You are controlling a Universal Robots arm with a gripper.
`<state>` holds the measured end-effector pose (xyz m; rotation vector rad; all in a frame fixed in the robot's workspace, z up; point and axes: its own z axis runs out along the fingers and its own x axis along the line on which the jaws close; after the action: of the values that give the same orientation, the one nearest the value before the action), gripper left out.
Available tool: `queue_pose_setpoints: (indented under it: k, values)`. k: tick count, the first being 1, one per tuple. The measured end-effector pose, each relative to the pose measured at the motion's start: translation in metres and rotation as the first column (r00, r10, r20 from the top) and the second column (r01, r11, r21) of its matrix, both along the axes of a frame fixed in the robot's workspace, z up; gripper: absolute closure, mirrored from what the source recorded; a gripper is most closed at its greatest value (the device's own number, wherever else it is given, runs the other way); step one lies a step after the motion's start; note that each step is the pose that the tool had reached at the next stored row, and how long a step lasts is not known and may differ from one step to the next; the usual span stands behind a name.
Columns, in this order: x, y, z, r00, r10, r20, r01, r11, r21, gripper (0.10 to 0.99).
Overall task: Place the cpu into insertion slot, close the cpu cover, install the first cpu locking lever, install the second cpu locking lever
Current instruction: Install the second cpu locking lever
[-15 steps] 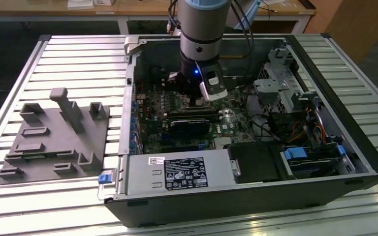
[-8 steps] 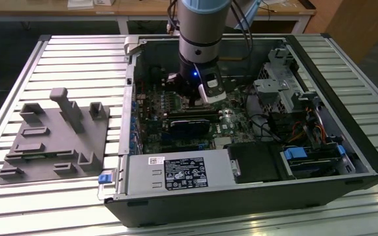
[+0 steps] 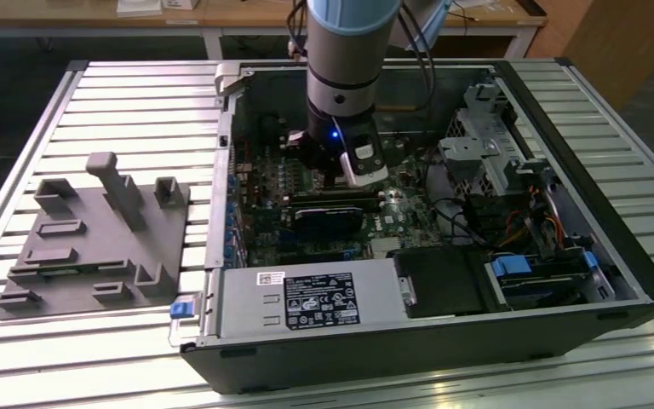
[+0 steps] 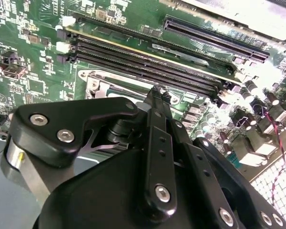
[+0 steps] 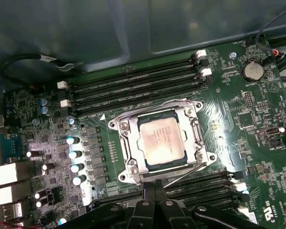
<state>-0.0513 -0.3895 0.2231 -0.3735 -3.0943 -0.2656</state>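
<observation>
An open black computer case (image 3: 554, 281) fills the centre of the exterior view, its green circuit board (image 5: 238, 119) exposed. At mid-frame in the first wrist view, the thin silvery square cover frame (image 5: 126, 143) lies closed around the pale silvery-tan square cpu (image 5: 162, 140), seated in its socket. The black gripper (image 5: 155, 190) sits at bottom centre, fingertips (image 5: 148, 192) pressed together, holding nothing, at the frame's near edge.

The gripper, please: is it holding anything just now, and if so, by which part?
Nothing appears held. The gripper is shut beside the cpu cover, which lies over the cpu.
</observation>
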Motion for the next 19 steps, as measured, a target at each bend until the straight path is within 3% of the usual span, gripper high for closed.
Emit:
queue_pose_setpoints:
  k: [7,19]
  values:
    - [-0.0065,-0.0043,-0.0035,1.0,0.0,0.0,0.0,0.9994,0.035,0.98]
    - [-0.0127,-0.0106,-0.0125,1.0,0.0,-0.0001,0.0,0.9975,0.071,0.98]
